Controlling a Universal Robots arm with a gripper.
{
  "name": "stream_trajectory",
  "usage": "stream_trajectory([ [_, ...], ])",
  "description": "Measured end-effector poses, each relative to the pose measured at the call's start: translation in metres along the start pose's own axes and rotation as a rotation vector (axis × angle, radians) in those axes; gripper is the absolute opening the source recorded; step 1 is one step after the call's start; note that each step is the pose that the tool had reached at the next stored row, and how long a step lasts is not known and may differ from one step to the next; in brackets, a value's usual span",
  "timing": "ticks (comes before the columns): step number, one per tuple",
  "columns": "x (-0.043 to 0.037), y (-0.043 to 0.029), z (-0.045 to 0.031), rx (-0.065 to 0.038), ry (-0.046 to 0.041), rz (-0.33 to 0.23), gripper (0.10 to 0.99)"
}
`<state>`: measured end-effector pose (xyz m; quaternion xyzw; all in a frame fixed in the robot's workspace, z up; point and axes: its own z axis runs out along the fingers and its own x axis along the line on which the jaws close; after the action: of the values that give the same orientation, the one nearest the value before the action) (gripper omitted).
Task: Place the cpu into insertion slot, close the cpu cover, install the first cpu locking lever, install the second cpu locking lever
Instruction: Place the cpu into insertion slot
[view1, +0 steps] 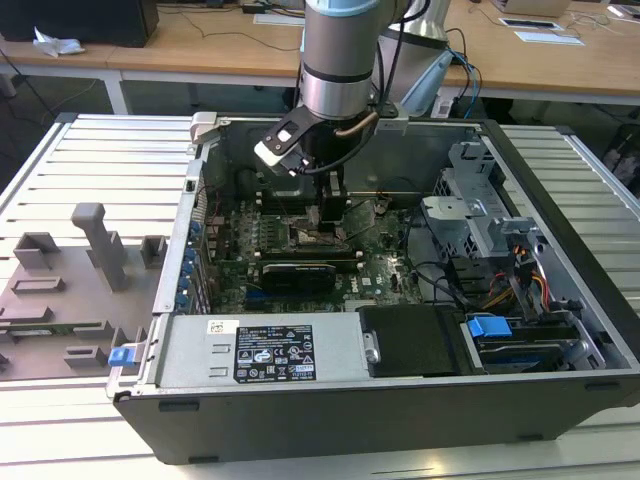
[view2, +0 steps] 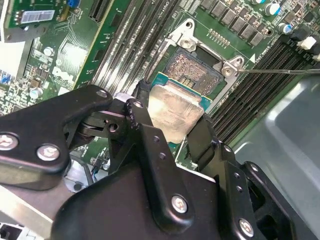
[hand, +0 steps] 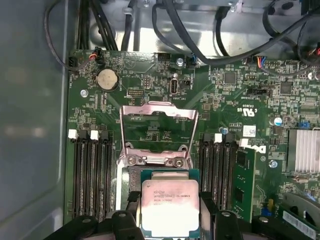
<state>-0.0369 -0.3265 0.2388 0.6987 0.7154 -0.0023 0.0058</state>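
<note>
The gripper (view2: 170, 111) has its two black fingers (view2: 200, 137) drawn in narrowly on opposite edges of the cpu (hand: 170, 207), holding it close over the near part of the insertion slot (view2: 192, 70); I cannot tell if they touch, and the cpu cover (hand: 159, 111) stands tilted open just beyond. Seating it well, I judge, calls for keeping the chip level, its edges parallel to the slot's silver rim, and letting it settle onto the contacts without pressing or sliding. The chip is a small flat square with a green border and a dull silver-grey lid bearing faint print.
</note>
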Motion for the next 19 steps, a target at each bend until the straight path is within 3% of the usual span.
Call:
stream_trajectory([
  [3,0.0033,-0.0034,0.0029,0.000,0.0008,0.018,0.545],
  [7,0.0097,-0.0047,0.0129,0.000,0.0013,0.025,0.545],
  [19,0.0104,-0.0100,0.0341,0.000,0.0013,0.028,0.545],
])
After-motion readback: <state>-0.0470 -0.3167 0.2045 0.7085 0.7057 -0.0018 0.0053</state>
